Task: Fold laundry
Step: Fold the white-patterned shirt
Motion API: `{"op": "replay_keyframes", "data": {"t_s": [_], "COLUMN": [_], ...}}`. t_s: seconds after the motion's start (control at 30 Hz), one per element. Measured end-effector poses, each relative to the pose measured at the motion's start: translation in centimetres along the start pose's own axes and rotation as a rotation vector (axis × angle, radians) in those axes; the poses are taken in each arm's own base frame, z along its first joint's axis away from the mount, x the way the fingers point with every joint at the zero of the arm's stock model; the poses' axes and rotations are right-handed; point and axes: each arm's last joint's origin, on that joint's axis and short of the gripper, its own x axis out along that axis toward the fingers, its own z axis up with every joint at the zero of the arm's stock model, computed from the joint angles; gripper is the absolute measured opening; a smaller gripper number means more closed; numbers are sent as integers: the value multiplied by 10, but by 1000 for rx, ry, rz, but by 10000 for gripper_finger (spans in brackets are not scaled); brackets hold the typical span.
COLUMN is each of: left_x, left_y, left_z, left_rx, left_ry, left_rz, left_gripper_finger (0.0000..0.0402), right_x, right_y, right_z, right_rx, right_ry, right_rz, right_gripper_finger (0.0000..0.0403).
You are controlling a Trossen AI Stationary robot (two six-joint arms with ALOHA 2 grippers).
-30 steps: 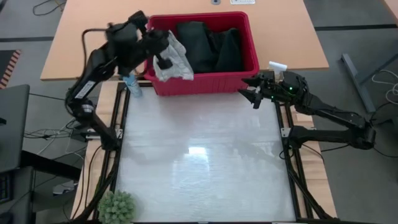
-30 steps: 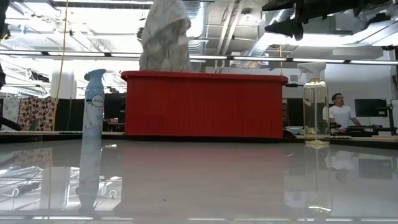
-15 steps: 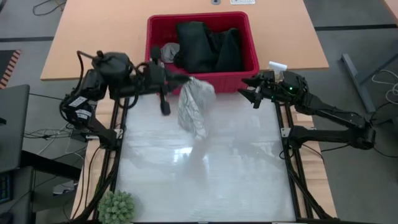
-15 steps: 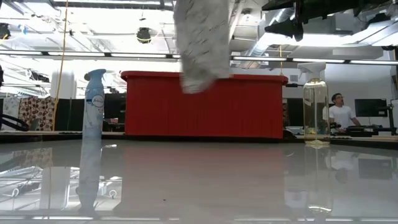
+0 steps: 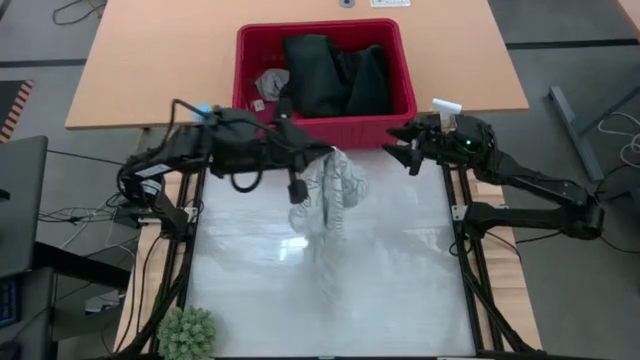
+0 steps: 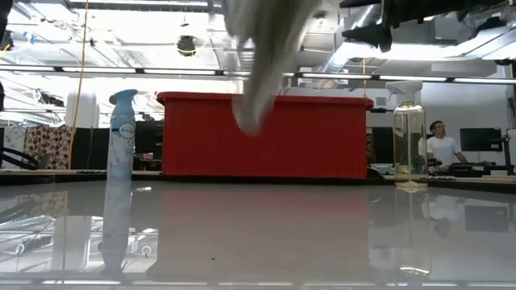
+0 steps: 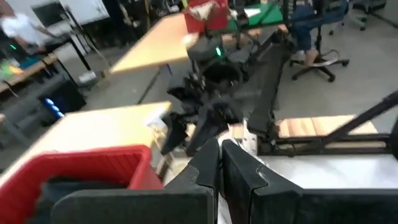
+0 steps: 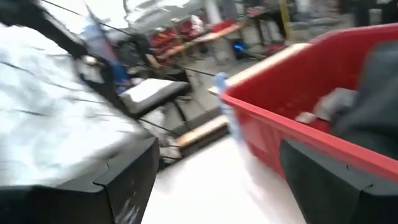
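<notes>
My left gripper (image 5: 308, 168) is shut on the white cloth with grey leaf print (image 5: 332, 190), over the far middle of the table. The cloth hangs in the air in the low view (image 6: 262, 64), clear of the tabletop. Dark jeans (image 5: 335, 70) and a small grey cloth (image 5: 270, 82) lie in the red basket (image 5: 325, 130). My right gripper (image 5: 405, 152) waits open at the table's far right, just in front of the basket's right corner; its wrist view shows the fingers wide apart (image 8: 217, 186) with the cloth (image 8: 56, 112) ahead of them. My left gripper holds the white leaf-print cloth by a bunched upper part (image 5: 322, 163), coming in roughly level from the table's left. The cloth hangs below and beside the fingers, lifted clear and slack. In the wrist view the shut fingers (image 7: 208, 171) hide the place of contact.
The red basket (image 6: 266, 137) stands along the far edge. A blue spray can (image 6: 121, 133) is at the far left and a clear spray bottle (image 6: 409, 129) at the far right. A small green plant (image 5: 188, 332) sits at the near left corner. A person (image 6: 439, 145) is in the room behind.
My left gripper has carried the white cloth from above the basket's near left corner toward the table's near edge and right, stretching out over the tabletop. The cloth has come out past the basket wall and now swings, hanging lower over the table.
</notes>
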Motion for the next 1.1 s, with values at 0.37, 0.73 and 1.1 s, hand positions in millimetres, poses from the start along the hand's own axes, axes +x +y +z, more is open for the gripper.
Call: {"op": "replay_keyframes", "data": {"t_s": [0.37,0.73,1.1], "left_x": [47,76,72], "left_y": [-7,-25,-33], "left_z": [-28,-69,-126], "left_rx": [-113,-291,-511], "left_ry": [39,-71,-120], "left_rz": [-59,-169,-174], "left_gripper_finger": [0,0,0], "right_x": [-9,-32,-36], "right_y": [21,26,27], "right_z": [11,13,-20], "right_rx": [-33,-32,-25], "right_ry": [-70,-56,273], "right_rz": [257,251,285], "right_gripper_finger": [354,354,354]}}
